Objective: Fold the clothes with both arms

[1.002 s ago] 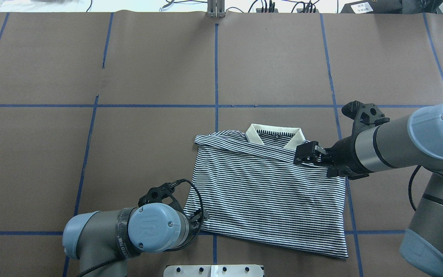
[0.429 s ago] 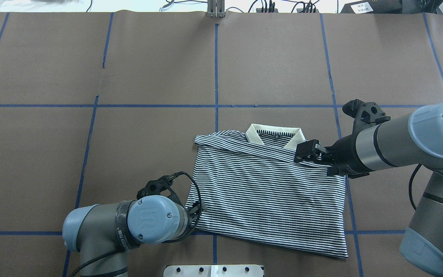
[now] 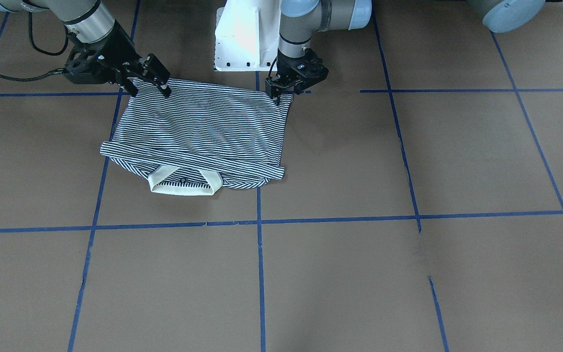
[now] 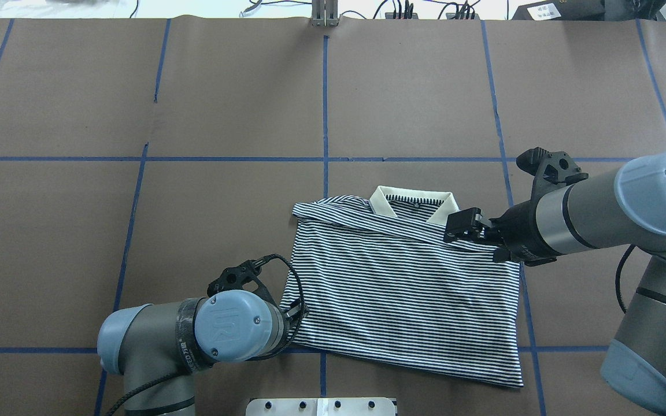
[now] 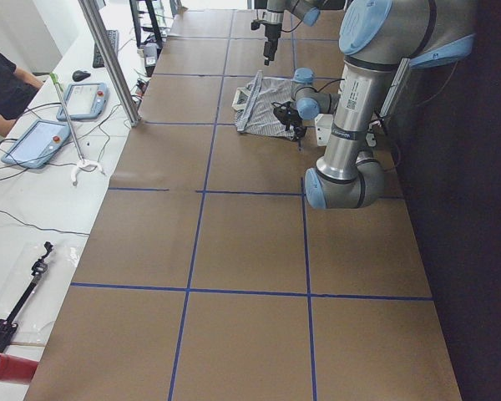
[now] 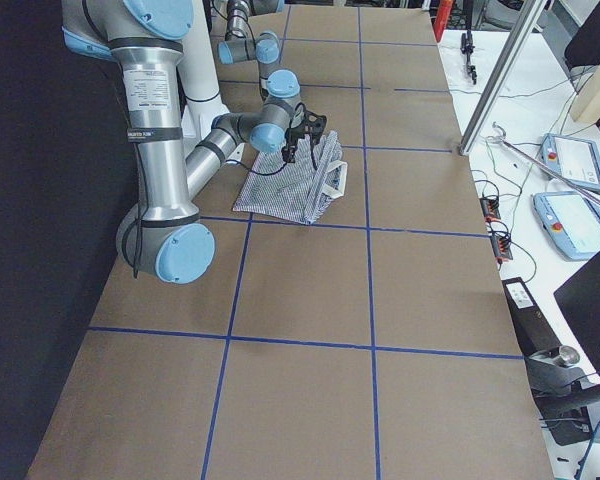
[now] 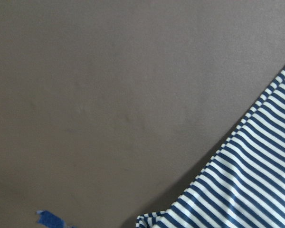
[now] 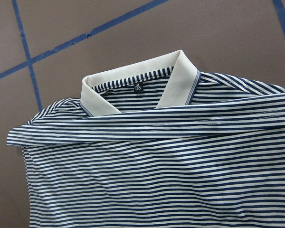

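The striped polo shirt lies folded flat on the brown table, its cream collar toward the far side. In the front-facing view the shirt has its collar nearest the camera. My right gripper hovers open at the shoulder edge beside the collar; it also shows over a shirt corner. My left gripper stands open at the shirt's near left corner, seen again. The left wrist view shows that corner lying loose on the table. The right wrist view looks down on the collar.
The white pedestal base stands just behind the shirt, between the arms. Blue tape lines divide the brown table cover. A side bench with tablets and a metal post runs along the far edge, where a person's arm shows.
The left arm has shifted slightly forward along the shirt's left edge. The right gripper has barely moved. The shirt lies as before.
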{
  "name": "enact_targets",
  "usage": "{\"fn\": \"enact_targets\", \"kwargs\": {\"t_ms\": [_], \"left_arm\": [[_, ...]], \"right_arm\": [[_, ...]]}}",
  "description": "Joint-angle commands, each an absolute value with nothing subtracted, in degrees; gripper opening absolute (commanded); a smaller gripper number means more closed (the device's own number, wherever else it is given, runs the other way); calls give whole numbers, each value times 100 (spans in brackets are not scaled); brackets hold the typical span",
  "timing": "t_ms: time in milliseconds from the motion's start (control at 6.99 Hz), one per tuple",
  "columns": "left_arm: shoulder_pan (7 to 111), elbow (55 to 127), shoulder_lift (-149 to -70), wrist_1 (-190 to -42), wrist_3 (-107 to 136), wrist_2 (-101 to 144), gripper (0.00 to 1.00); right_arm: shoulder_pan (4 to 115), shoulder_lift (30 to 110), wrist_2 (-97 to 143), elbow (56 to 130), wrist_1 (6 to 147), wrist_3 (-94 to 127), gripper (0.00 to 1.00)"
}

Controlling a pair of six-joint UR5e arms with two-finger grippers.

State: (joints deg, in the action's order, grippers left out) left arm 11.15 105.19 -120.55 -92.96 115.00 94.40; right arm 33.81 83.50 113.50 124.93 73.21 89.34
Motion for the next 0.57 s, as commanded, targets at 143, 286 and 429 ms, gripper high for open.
{"fn": "enact_targets", "kwargs": {"t_ms": [143,286,429], "left_arm": [[1107,10512,-12041,-9290,11487,9422,16],[1107,10529,-12041,-9290,11479,9413,0],[1116,10608,-12050,-9247,11113,9422,0]], "right_arm": [[3419,8350,11391,12489,7321,8938,100],[3445,8350,11408,12489,7321,8938,100],[3471,8350,11417,12489,7321,8930,100]]}}
